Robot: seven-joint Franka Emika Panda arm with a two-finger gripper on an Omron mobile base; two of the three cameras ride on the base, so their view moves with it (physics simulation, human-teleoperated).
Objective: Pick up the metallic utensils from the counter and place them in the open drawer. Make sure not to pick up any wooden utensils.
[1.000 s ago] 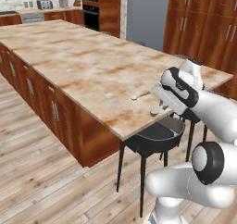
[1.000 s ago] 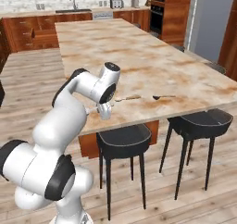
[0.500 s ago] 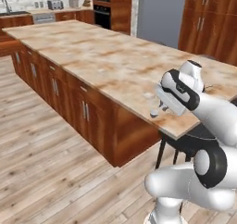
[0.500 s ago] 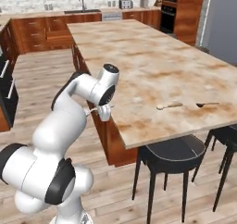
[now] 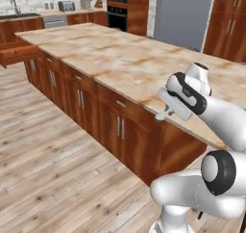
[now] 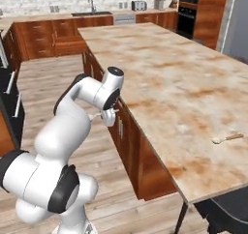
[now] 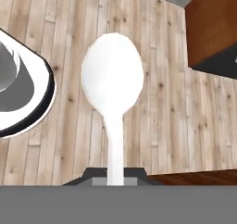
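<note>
- Metal is what the gripper (image 7: 115,176) has got: a slim spoon with a thin handle and an oval bowl (image 7: 112,79), looking pale and glossy in the hand view; the jaws are clamped nearly together on the handle's end
- key relation: the spoon's long axis runs crosswise to the fingers, bowl at the far end sticking out to one side, handle end pinched between the tips; so with the hand facing down, the spoon lies roughly level
- the spoon is off the beige marbled stone island counter (image 6: 169,83); it hangs over the plank wood floor (image 7: 162,102), just beside the island's red-brown cabinet fronts
- what looks like the open red-brown wooden drawer (image 5: 18,54) juts out far off to the left in the left base view, well apart from the gripper (image 5: 163,115); probably the carry stage
- small light-tan wooden spoon (image 6: 227,138) lies on the counter, well apart from the arm; leave it
</note>
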